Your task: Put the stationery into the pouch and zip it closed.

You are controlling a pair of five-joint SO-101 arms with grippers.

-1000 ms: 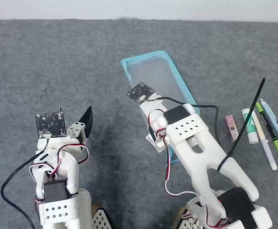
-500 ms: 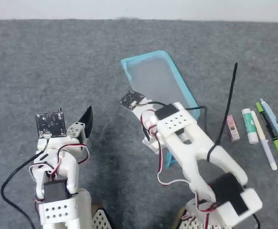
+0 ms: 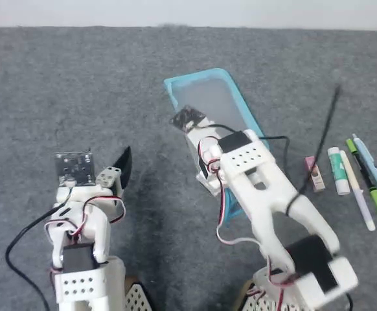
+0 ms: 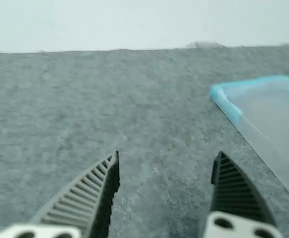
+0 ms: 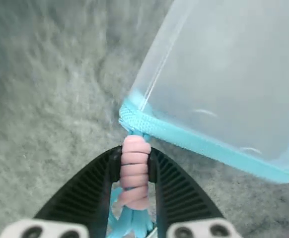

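A translucent pouch (image 3: 209, 102) with a turquoise zip border lies mid-table, also seen in the right wrist view (image 5: 224, 74) and left wrist view (image 4: 271, 111). My right gripper (image 5: 134, 154) is at the pouch's near corner, shut on the pink zipper pull (image 5: 134, 171). In the high view the right arm (image 3: 253, 175) covers the pouch's near end. My left gripper (image 4: 167, 163) is open and holds nothing, hovering over bare mat to the left of the pouch (image 3: 114, 172). To the right lie a pink eraser (image 3: 315, 173), a glue stick (image 3: 337, 170) and several pens (image 3: 368, 181).
A grey felt mat (image 3: 78, 84) covers the table up to a white wall at the back. The right arm's black cable (image 3: 324, 136) arcs above the eraser. Open mat lies between the left gripper and the pouch.
The right arm's wrist swung a little left, then back toward the pouch, and its elbow and cable shifted. The left arm moved slightly. The pouch and stationery stayed put.
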